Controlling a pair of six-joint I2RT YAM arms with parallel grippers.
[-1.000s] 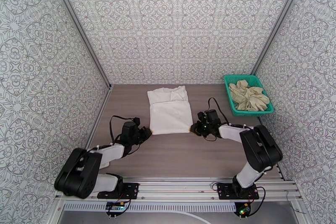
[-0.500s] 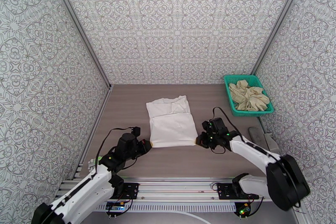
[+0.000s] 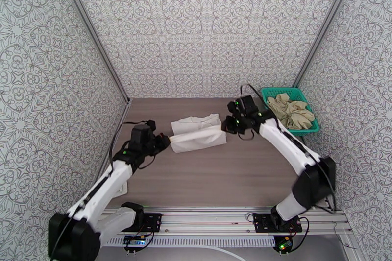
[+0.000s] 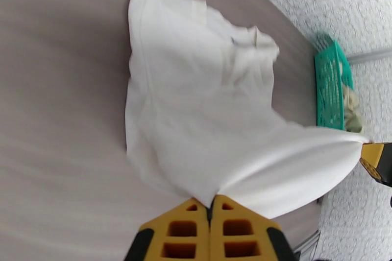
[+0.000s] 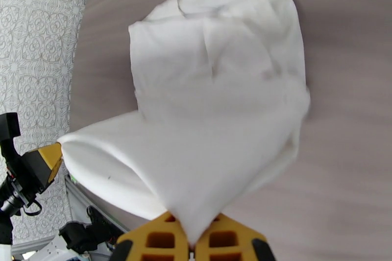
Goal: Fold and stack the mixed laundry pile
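white T-shirt (image 3: 198, 135), teal basket (image 3: 284, 89) near right hand (image 3: 226, 125)

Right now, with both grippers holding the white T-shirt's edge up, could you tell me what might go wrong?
The left gripper and right gripper each pinch only a small corner of the white T-shirt, so it may slip free. The right gripper sits farther back than the left, so the fold could land skewed.

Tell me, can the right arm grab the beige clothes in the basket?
Probably not yet: the right end effector is shut on the white shirt. The basket is close, open on top, so after letting go it likely could reach the beige clothes.
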